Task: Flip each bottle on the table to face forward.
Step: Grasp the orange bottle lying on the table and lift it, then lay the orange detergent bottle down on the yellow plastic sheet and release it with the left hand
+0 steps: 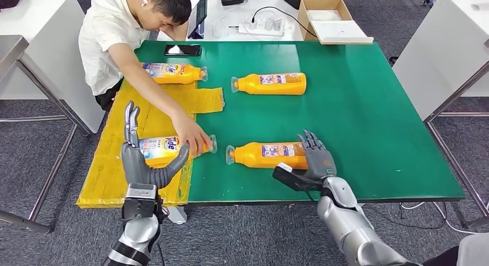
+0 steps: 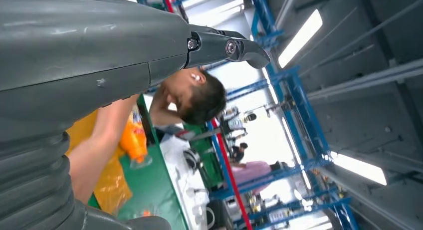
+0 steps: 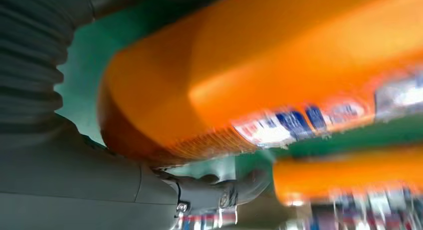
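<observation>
Right now we see four orange bottles lying on their sides on the green worktop (image 1: 357,104), two toward the far edge and two toward the near edge. At the left side, a yellow sheet (image 1: 109,168) covers the worktop down to the near left corner. Our left hand (image 1: 141,156) stands raised over that sheet at the near edge, fingers straight and apart from the thumb, wide and holding nothing. Just beyond it lies the near left bottle (image 1: 164,148), its Tide label facing up, cap pointing toward the middle of the worktop; a person's hand (image 1: 193,138) rests on its neck end. That person (image 1: 124,29) leans in from the far left corner, arm stretched across the sheet. The far left bottle (image 1: 173,73) lies on the sheet near the far edge, label up. A black phone (image 1: 183,49) sits at the far edge beside the person

Toward the middle, the far right bottle (image 1: 271,83) lies on bare green, cap toward the left. Below it, near the front edge, the near right bottle (image 1: 268,155) lies the same way. Our right hand (image 1: 314,159) is at its base end, fingers resting over the bottom of the bottle; the right wrist view shows a finger (image 3: 219,192) under the orange base (image 3: 164,115), so the hand is closing around the bottle's bottom end
</observation>
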Controlling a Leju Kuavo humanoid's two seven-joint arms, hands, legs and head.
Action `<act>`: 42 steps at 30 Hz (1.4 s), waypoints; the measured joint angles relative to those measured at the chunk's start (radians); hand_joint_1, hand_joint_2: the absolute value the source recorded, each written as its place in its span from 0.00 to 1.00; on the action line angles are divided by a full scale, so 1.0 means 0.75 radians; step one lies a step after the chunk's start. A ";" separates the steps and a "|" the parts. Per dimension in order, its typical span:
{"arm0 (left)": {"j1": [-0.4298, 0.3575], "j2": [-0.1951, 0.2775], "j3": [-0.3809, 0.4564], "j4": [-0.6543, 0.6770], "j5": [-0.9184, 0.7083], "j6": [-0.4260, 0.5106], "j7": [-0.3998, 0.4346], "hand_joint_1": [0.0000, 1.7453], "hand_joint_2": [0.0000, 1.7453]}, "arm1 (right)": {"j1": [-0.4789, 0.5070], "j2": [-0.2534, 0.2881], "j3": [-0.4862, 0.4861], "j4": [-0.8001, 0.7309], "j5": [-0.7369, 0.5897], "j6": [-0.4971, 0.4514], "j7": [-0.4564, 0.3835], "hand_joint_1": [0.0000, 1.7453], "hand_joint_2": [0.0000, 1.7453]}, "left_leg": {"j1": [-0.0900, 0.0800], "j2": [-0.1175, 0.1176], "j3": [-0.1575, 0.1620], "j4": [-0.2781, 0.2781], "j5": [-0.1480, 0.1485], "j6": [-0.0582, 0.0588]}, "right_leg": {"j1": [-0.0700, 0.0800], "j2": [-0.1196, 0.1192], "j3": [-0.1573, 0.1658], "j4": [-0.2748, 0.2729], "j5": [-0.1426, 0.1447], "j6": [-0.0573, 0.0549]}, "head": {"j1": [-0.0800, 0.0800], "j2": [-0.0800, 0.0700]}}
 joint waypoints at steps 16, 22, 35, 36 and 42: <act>-0.020 0.014 -0.034 0.015 0.078 -0.141 0.044 0.00 1.00 | -0.078 -0.046 0.068 0.088 -0.206 0.194 -0.321 1.00 1.00 | 0.000 0.002 0.012 0.000 -0.001 0.001 | 0.001 0.002 0.012 0.000 0.001 0.000 | 0.000 0.000; -0.017 0.013 -0.037 0.014 0.163 -0.192 0.061 0.00 1.00 | -0.007 -0.016 0.031 0.059 -0.424 0.088 -0.549 1.00 1.00 | 0.001 0.001 0.010 0.000 -0.001 0.001 | 0.001 0.002 0.010 0.000 0.001 0.000 | 0.000 0.000; 0.097 -0.020 -0.073 0.055 0.969 -0.726 0.368 0.00 1.00 | 0.411 0.190 0.016 -0.753 -1.192 -0.158 -0.679 1.00 1.00 | 0.001 0.000 -0.009 0.000 -0.001 0.001 | 0.000 0.001 -0.007 0.001 0.000 0.001 | 0.000 0.000; 0.104 -0.019 -0.086 0.061 0.961 -0.762 0.358 0.00 1.00 | 0.421 0.197 0.037 -0.791 -1.196 -0.154 -0.679 1.00 1.00 | 0.001 -0.001 -0.010 0.000 -0.001 0.001 | 0.000 0.001 -0.007 0.001 0.000 0.001 | 0.000 0.000; 0.109 -0.019 -0.149 0.117 0.921 -0.882 0.335 0.00 1.00 | 0.436 0.251 0.180 -0.850 -1.179 -0.112 -0.681 1.00 1.00 | 0.001 -0.001 -0.010 0.000 -0.001 0.001 | 0.001 0.001 -0.008 0.001 0.000 0.001 | 0.000 0.000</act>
